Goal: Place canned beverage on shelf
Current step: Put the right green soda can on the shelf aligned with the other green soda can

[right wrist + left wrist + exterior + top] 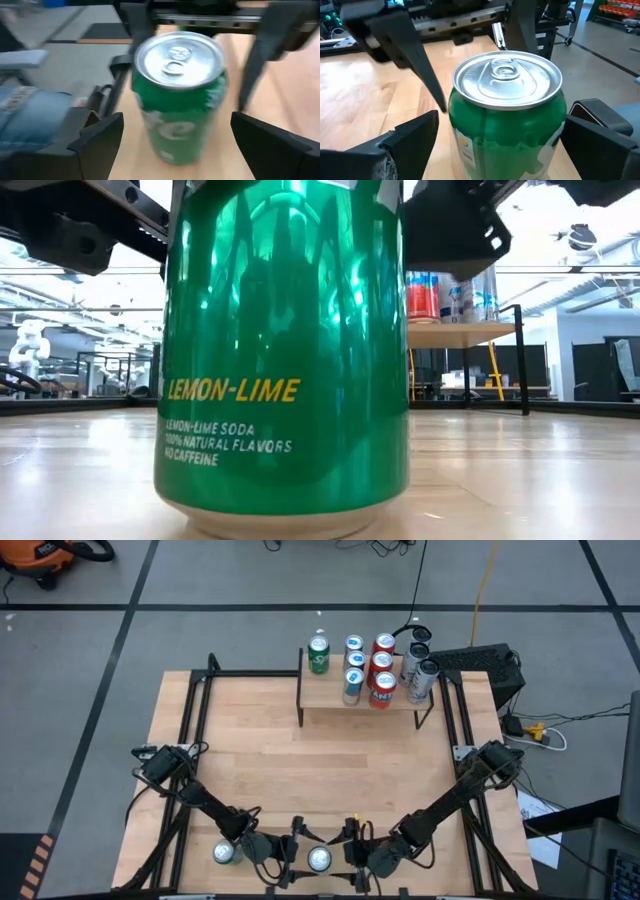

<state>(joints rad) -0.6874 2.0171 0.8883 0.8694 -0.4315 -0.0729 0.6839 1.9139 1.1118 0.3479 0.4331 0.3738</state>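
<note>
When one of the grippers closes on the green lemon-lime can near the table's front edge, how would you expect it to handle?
The green can has glossy, mirror-like sides, so it may slip in a light grip. Its tab looks unopened, so it is probably full and fairly heavy for its size. Standing upright on a narrow base between the open left gripper and right gripper, it could tip if nudged high.

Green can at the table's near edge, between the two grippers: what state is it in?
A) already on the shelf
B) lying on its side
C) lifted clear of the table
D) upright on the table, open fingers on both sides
D: the green can stands upright on the tabletop, with the left gripper and right gripper both open around it, not clamped.
</note>
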